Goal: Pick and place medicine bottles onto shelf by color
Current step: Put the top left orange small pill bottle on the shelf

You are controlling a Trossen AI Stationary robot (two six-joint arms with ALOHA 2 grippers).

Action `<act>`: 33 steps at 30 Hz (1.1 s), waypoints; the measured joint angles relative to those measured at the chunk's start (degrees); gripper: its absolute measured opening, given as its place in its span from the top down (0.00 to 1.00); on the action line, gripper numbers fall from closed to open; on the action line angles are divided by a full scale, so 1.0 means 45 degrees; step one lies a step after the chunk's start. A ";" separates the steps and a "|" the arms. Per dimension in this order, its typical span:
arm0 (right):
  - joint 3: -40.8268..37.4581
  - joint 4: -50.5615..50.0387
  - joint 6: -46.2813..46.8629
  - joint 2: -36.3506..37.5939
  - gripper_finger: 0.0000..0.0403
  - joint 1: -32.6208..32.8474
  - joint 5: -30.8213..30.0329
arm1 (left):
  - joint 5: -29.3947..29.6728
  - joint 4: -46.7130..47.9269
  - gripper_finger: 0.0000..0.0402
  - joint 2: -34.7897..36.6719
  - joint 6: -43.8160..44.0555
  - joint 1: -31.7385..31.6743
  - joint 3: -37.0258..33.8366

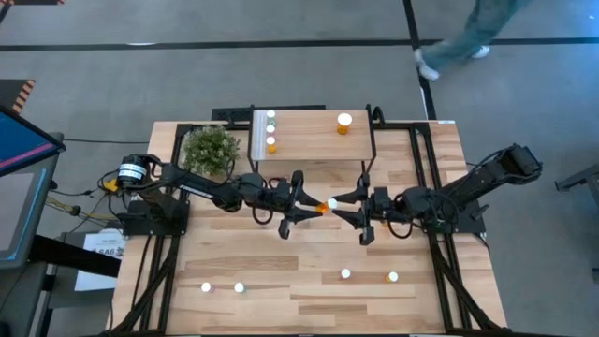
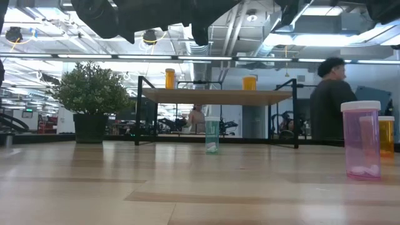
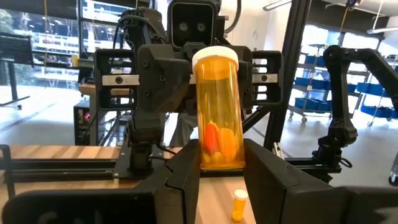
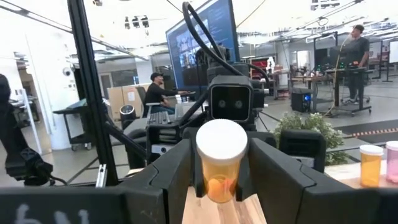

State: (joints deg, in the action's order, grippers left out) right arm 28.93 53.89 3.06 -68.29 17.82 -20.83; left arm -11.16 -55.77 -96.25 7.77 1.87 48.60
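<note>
A large orange medicine bottle (image 1: 329, 204) with a white cap hangs above the middle of the table, between my two grippers, which face each other. My left gripper (image 3: 221, 180) is shut on its lower end. My right gripper (image 4: 221, 171) is closing on its cap end. The bottle tilts, its cap (image 4: 221, 142) toward the right arm. The shelf (image 1: 314, 140) stands at the far edge, with several small bottles (image 1: 270, 131) on its left part and an orange one (image 1: 343, 123) on its right. Several more bottles (image 1: 344, 274) stand on the near half of the table. My left gripper pinches the bottle's base end (image 3: 221, 158) between its two fingers (image 3: 186, 180), coming about level from the table's left. The bottle rises from the fingers, lifted clear of the table. My right gripper comes about level from the table's right. Its fingers (image 4: 174, 174) stand open on both sides of the bottle's upper part (image 4: 221, 165), just under the cap, which points up toward that arm's wrist.
A potted plant (image 1: 211, 150) stands left of the shelf. Near the front edge stand two bottles on the left (image 1: 206, 287) and two on the right (image 1: 393, 277); the low view shows a green one (image 2: 212, 134) and a pink one (image 2: 361, 140). A person (image 1: 468, 42) walks beyond the table.
</note>
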 joint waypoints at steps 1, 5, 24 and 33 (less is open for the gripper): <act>0.0000 0.0005 0.0002 0.0000 0.55 0.0005 0.0015 | 0.0000 0.0007 0.77 0.0000 0.0000 0.0000 -0.0001; 0.0000 0.0005 0.0002 0.0000 0.56 0.0005 0.0027 | 0.0000 0.0005 0.77 0.0000 0.0014 0.0000 0.0001; 0.0010 -0.0010 -0.0015 0.0000 0.72 0.0005 0.0022 | -0.0010 0.0063 0.77 0.0000 0.0126 0.0000 -0.0001; 0.0010 -0.0015 -0.0117 0.0000 0.71 0.0005 0.0020 | -0.0005 0.0090 0.75 0.0000 0.0451 0.0000 -0.0001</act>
State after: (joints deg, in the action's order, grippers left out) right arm 28.97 53.82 2.53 -68.29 17.85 -20.74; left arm -11.18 -55.36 -96.25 9.80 1.87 48.60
